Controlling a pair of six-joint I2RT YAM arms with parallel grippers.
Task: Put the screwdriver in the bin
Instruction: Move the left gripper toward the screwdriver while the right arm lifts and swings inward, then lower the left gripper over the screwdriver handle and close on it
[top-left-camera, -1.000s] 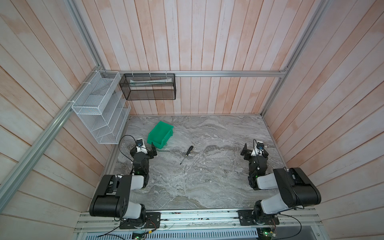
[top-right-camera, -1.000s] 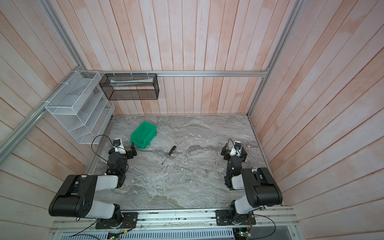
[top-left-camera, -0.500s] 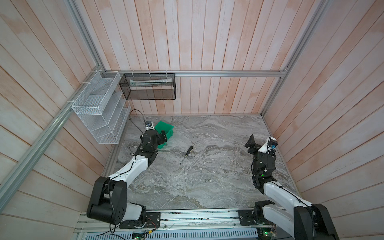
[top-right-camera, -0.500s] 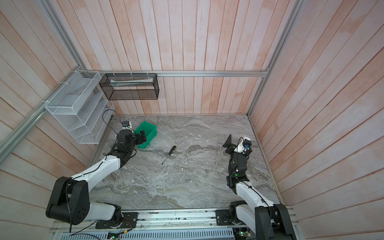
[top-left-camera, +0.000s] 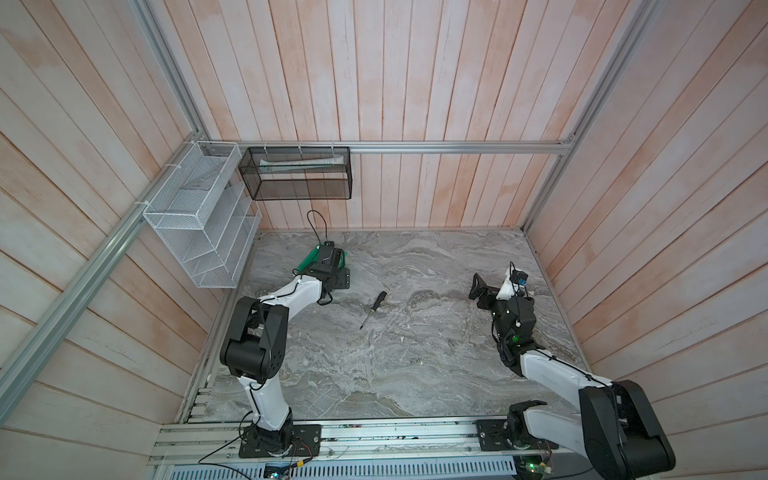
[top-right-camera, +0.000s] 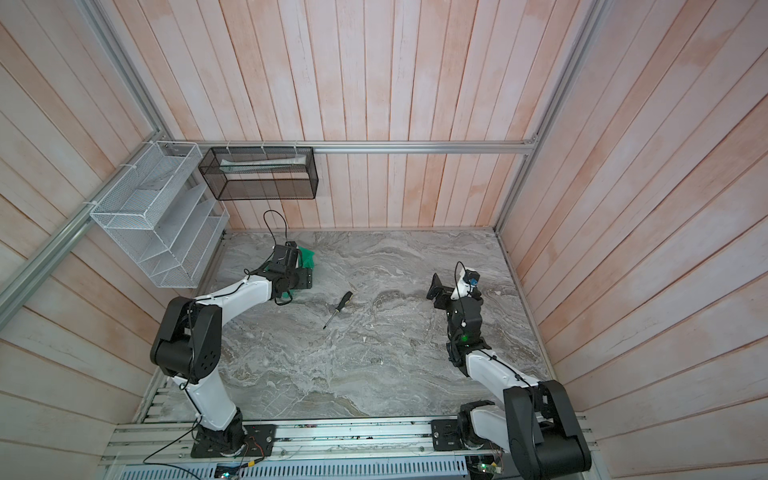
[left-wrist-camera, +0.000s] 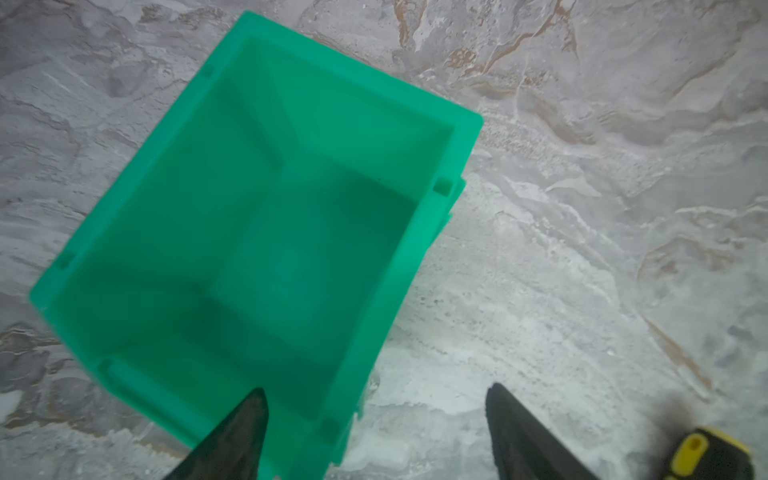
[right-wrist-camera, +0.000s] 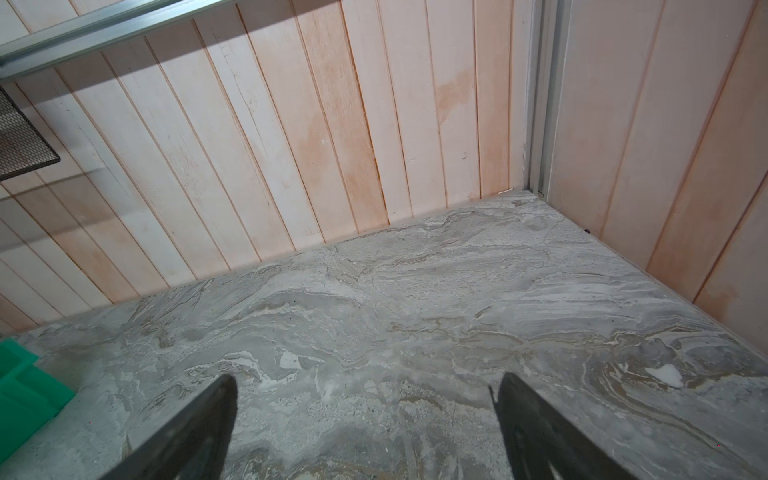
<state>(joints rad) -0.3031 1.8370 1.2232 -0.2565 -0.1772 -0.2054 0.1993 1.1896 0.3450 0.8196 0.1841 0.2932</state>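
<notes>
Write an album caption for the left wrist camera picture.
Open left gripper above an empty bright green plastic bin on a grey marbled tabletop, black-and-yellow screwdriver handle alongside.

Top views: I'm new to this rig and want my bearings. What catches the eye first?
The bright green bin near the back left of the marble table stands out, with the open left gripper poised over its edge. The small screwdriver lies alone mid-table, untouched. The right gripper, also open, hovers above the table on the right.
</notes>
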